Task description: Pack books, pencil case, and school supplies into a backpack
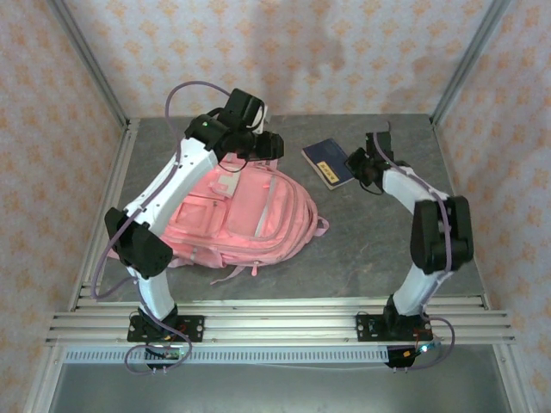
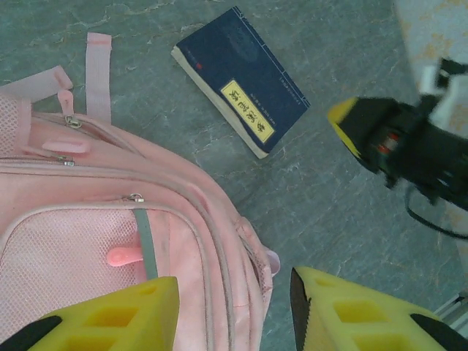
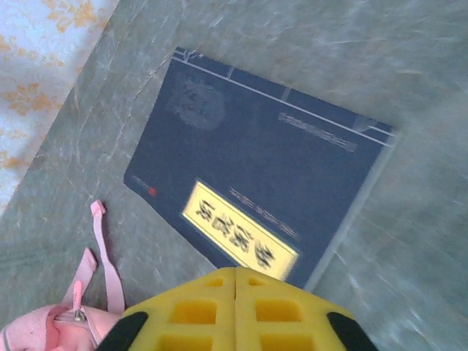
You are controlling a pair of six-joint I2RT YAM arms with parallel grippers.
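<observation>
Well over on the left half of the surface [image 1: 370,249], the backpack [image 1: 250,215]: flat, front pockets up, top toward the right, strap ends [image 1: 231,274] trailing at its near side; hides its inside behind pink fabric and zip lines, so contents cannot be told. Just beside its top, toward the far-right corner, a navy book [image 1: 327,163]: flat on the bare surface, yellow label [image 3: 240,232] up, outside the bag and apart from it, sides skewed to the edges. Above the backpack's far right corner, the left gripper [image 2: 234,292]: yellow fingers [image 2: 117,316] spread apart, pink fabric below the gap. At the book's right edge, the right gripper [image 3: 235,276]: pressed together tip to tip; hangs over the label end of the cover, clear of it. Open room: a wide bare stretch on the right half from the book to the near edge, crossed by the right arm [image 1: 435,237]; a narrower strip along the far edge behind bag and book; a thin margin between backpack and left edge; a bare band between the bag's near side and the near edge.
</observation>
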